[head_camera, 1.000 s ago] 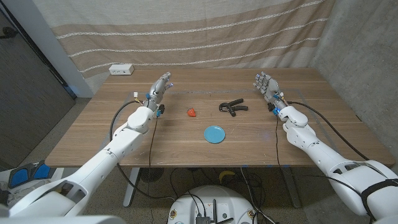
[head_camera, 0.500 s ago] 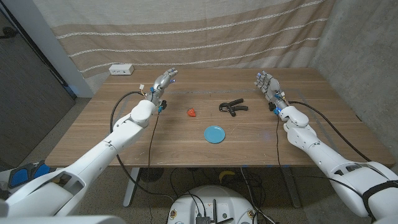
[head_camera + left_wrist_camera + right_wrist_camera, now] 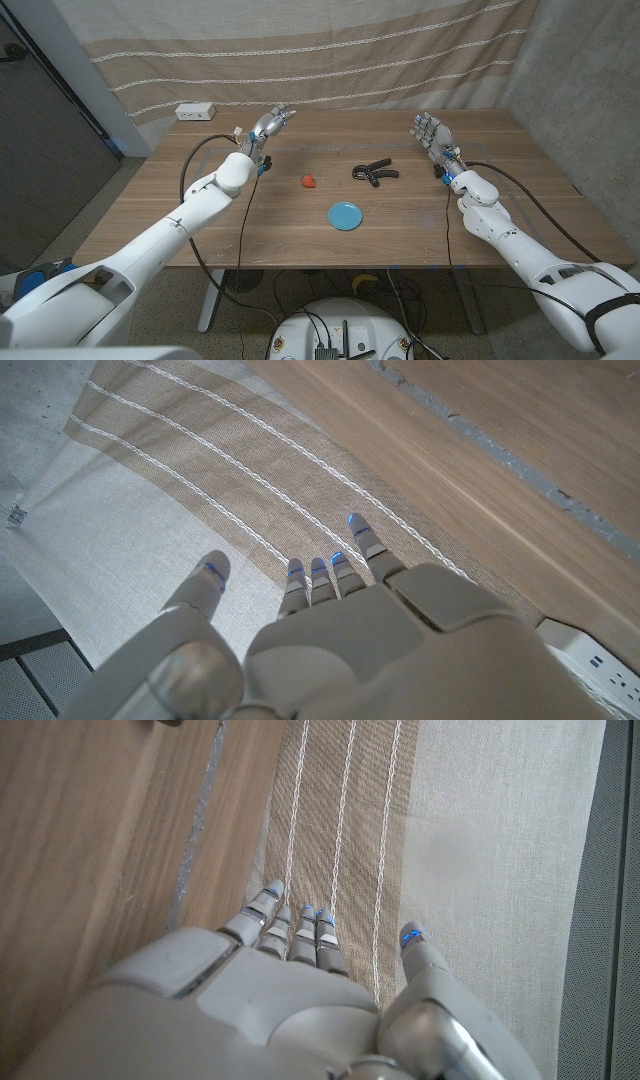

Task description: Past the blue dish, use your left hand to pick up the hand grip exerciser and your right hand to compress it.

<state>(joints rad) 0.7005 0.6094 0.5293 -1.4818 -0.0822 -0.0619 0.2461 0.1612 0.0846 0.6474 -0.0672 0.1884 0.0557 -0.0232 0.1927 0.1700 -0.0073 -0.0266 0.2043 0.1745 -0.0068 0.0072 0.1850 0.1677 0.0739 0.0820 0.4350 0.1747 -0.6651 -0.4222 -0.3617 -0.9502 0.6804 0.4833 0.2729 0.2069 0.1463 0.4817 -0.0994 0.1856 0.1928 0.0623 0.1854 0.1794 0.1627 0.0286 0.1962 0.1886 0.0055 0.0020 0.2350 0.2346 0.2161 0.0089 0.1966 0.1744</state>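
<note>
Both hands are raised above the table, fingers spread, holding nothing: left hand (image 3: 266, 127), right hand (image 3: 431, 133). The hand grip exerciser (image 3: 375, 171) lies beyond the blue dish (image 3: 346, 215), between them.

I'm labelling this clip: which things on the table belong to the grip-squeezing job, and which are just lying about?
Part of the job:
hand grip exerciser, black, past the dish
blue dish, the landmark
left hand, open, holding nothing
right hand, open, holding nothing

Just lying about:
small red object, left of the exerciser
white power strip, at the far left edge
</note>
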